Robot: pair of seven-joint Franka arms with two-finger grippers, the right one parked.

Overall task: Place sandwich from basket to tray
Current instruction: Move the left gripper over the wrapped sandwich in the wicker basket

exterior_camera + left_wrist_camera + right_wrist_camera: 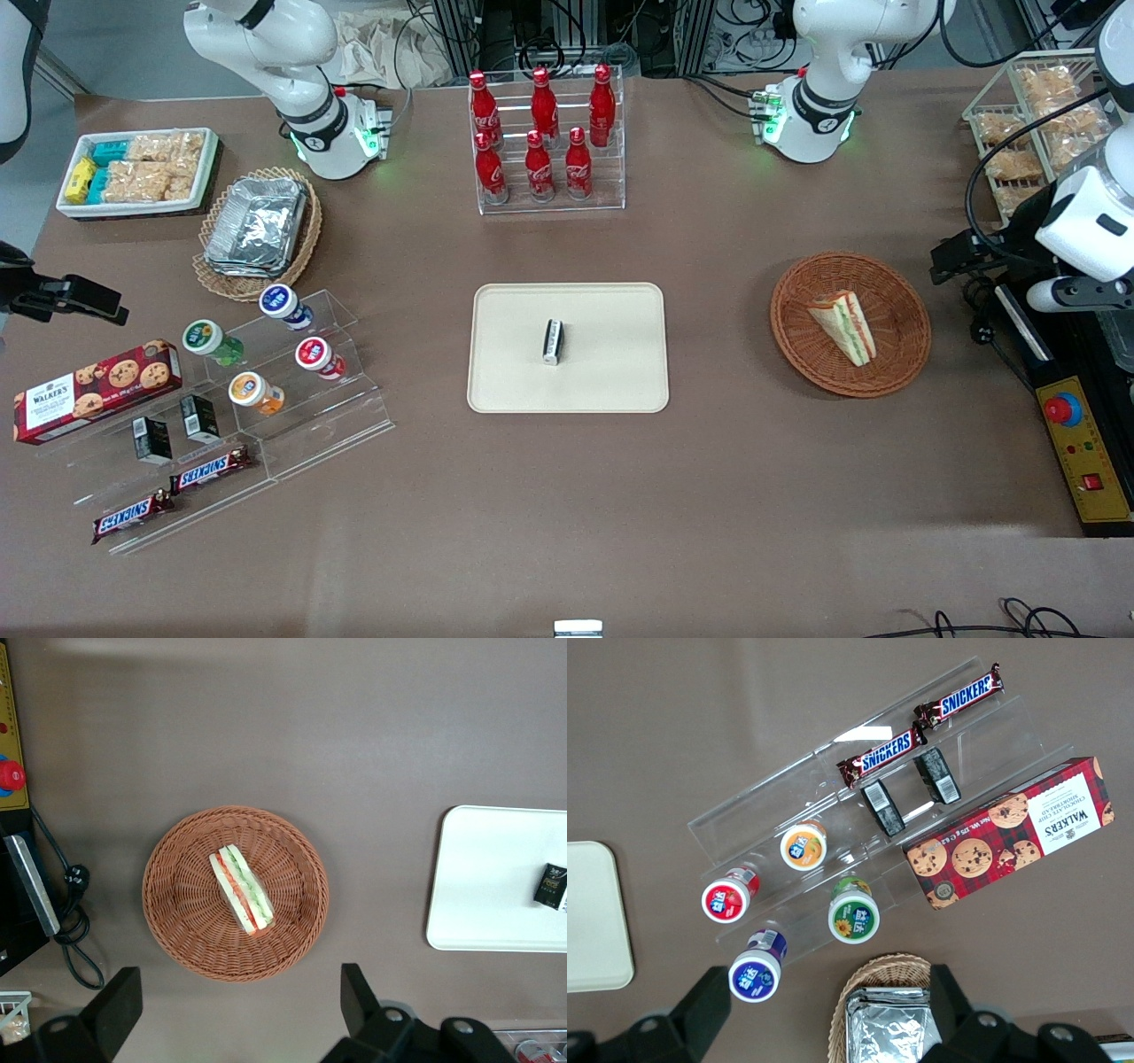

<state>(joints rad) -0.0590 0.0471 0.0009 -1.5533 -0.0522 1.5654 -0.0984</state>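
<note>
The sandwich (844, 326) (242, 889), a white-bread wedge with green and red filling, lies on its side in the round reddish-brown basket (797, 337) (186, 921). The cream tray (611, 372) (487, 895) sits mid-table and carries a small black packet (553, 342) (551, 885). My left gripper (961, 257) (237, 1001) hangs high above the table beside the basket, toward the working arm's end. It is open wide, with only bare table between its fingers (120, 1003), and it touches nothing.
A control box with a red button (1085, 443) and a black cable (75, 930) lie beside the basket. A wire rack of snacks (1036, 124) stands at the working arm's end. A cola bottle rack (547, 142) stands farther from the front camera than the tray.
</note>
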